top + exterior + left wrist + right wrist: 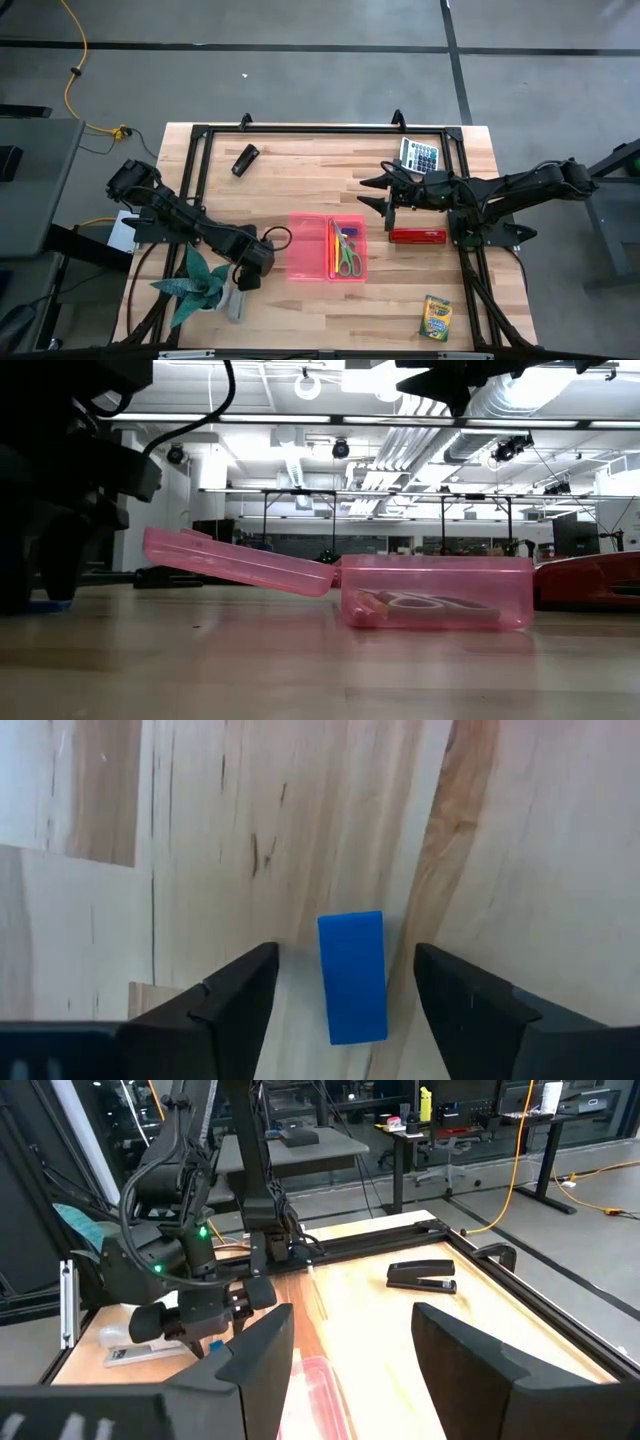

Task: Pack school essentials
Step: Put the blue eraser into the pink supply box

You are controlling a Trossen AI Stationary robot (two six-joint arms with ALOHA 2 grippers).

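Observation:
A small blue eraser [352,977] lies flat on the wooden table. My left gripper [345,955] points down over it and is open, with one finger on each side and a gap at both. In the high view this gripper [250,273] stands just left of the open pink pencil box [328,248]. The box base holds green-handled scissors [348,255] and orange and red pencils [335,245]. The crayon box [435,317] lies near the table's near right corner. My right gripper [384,193] hangs open above the table, beyond the box.
A red stapler [417,236] lies right of the pink box, a calculator [420,155] near the far edge and a black stapler [245,159] at far left. The green leafy plant [195,285] sits beside the left arm. The box lid [240,565] slopes up toward the left.

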